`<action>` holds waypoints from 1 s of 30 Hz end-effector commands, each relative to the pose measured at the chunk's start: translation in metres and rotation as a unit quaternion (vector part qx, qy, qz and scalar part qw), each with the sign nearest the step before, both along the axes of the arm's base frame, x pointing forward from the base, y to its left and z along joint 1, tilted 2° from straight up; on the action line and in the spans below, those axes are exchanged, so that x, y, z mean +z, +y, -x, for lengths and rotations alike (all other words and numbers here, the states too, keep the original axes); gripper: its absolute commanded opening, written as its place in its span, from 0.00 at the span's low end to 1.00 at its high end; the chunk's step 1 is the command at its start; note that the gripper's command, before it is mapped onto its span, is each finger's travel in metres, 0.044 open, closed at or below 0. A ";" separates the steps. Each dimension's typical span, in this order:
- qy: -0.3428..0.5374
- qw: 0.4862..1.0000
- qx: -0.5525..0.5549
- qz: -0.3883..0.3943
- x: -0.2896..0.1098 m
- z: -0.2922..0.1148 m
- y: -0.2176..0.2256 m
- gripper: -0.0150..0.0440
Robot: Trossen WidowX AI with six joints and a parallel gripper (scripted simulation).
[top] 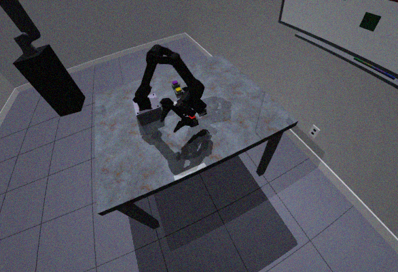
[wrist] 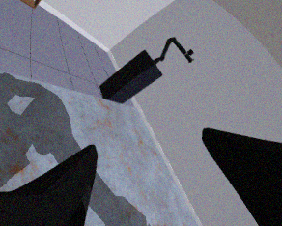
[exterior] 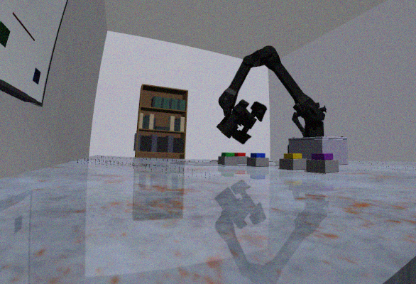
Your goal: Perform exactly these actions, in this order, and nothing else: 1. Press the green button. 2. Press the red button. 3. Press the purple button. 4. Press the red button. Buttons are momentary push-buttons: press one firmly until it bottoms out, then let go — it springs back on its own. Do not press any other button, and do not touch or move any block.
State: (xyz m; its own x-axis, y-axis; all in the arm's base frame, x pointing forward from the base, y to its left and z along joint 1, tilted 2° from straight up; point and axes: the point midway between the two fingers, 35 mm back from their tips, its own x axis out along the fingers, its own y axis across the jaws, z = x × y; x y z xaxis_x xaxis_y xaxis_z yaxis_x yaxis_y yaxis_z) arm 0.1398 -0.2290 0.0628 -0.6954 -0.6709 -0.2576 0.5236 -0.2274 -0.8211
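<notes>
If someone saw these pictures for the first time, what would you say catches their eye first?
The black arm arching high over the glossy marble table, its open gripper hanging above the row of coloured buttons. Next, the purple button nearest the camera, and the bookshelf against the far wall.
</notes>
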 end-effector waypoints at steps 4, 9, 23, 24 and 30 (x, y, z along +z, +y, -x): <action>-0.001 0.995 0.000 -0.104 -0.007 -0.012 0.015 0.93; -0.022 0.943 0.076 -0.323 -0.019 -0.051 0.051 0.93; -0.053 0.686 0.427 -0.587 -0.003 -0.150 0.135 0.93; -0.053 0.665 0.451 -0.593 0.000 -0.155 0.141 0.93; -0.049 0.569 0.558 -0.602 0.017 -0.179 0.166 0.93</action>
